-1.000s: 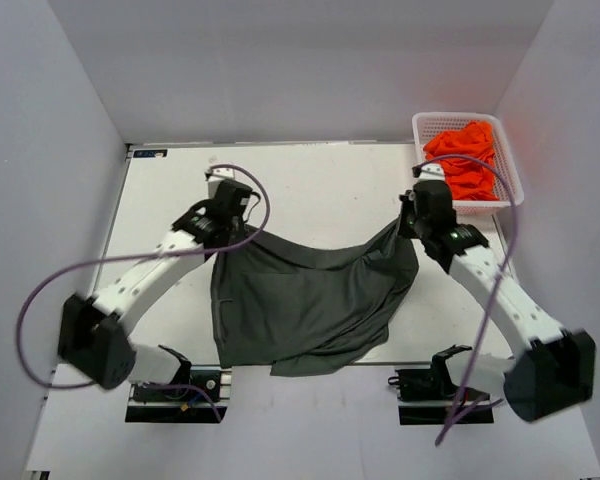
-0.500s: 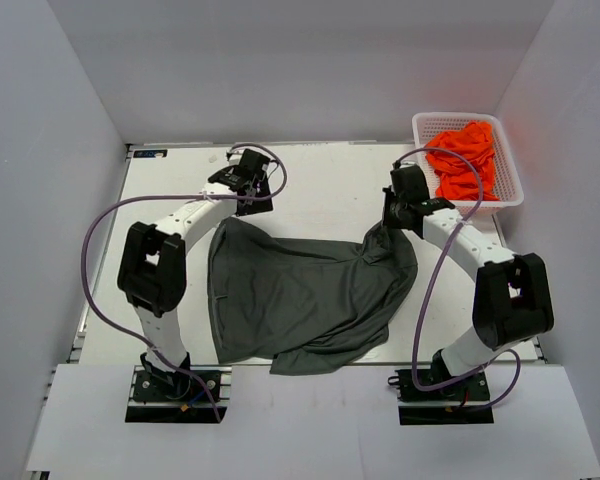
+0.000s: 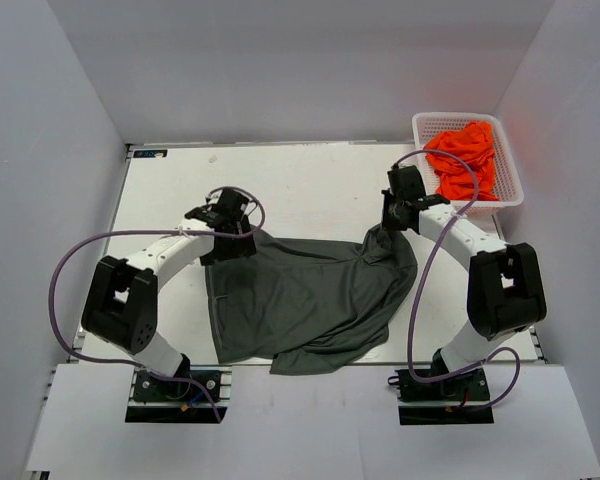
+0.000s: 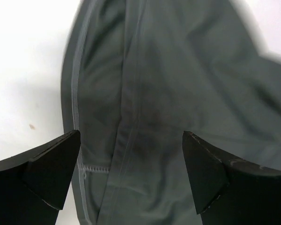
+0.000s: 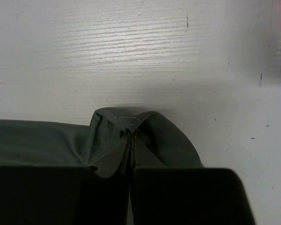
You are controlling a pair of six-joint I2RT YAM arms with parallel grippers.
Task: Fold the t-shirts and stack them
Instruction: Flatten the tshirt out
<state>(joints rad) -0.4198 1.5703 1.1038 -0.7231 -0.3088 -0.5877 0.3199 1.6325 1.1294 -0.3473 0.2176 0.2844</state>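
A dark grey t-shirt (image 3: 305, 300) lies spread and rumpled across the middle of the white table (image 3: 320, 185). My left gripper (image 3: 227, 240) hovers open over the shirt's upper left corner; the hemmed cloth (image 4: 131, 108) lies loose between its wide black fingers (image 4: 51, 166). My right gripper (image 3: 385, 226) is shut on the shirt's upper right corner, with a pinched fold of grey cloth (image 5: 131, 136) sticking out from between the jaws. Orange t-shirts (image 3: 464, 158) are heaped in a basket at the back right.
The white plastic basket (image 3: 510, 190) stands at the table's back right corner, just beyond the right arm. Purple cables loop off both arms. Grey walls close in the left, right and back sides. The shirt's lower hem hangs near the table's front edge.
The left gripper let go of the shirt's left corner, swung to the back, then came back over that corner. The freed corner sank flat. The right gripper moved down, still holding.
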